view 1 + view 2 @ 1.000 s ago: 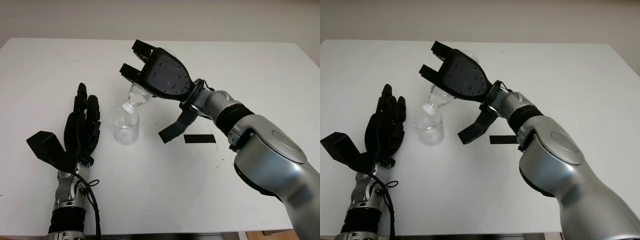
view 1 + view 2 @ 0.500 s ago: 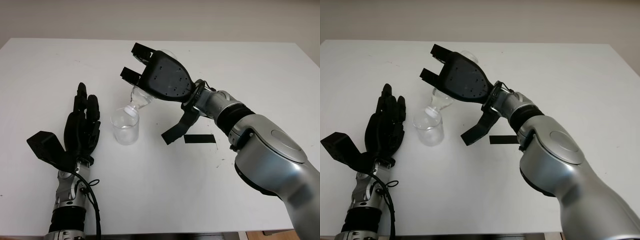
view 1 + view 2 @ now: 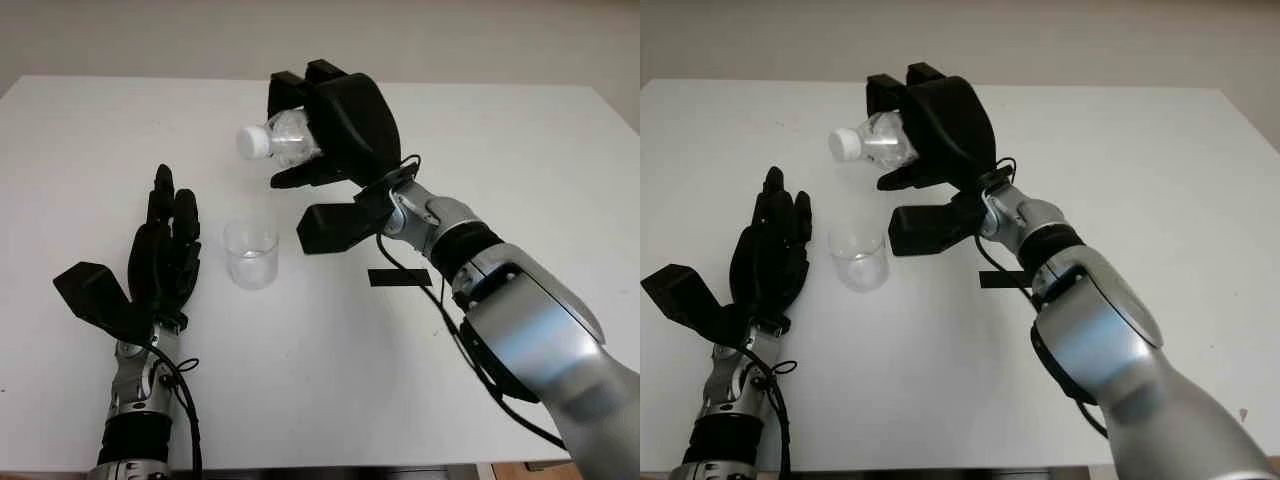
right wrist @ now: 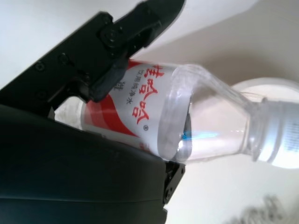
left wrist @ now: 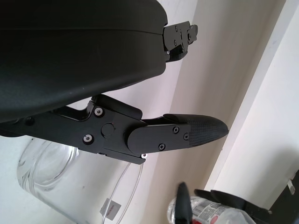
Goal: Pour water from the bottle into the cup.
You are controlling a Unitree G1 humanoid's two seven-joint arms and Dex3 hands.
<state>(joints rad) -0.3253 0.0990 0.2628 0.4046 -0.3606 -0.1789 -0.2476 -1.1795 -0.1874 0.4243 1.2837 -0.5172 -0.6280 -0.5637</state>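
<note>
Bottle [image 3: 283,140] of clear plastic with a red-and-white label hangs above the white table [image 3: 520,150], lying nearly level with its white-capped neck pointing toward the robot's left, clamped in the curled fingers of the right hand [image 3: 335,120]. Below and nearer the robot stands the clear cup [image 3: 250,255], upright on the table. The left hand [image 3: 165,255] is open just beside the cup. A black strip [image 3: 399,277] lies on the table near the right forearm.

Left hand [image 3: 165,255] flanks cup [image 3: 250,255]; its mouth stands unobstructed.
</note>
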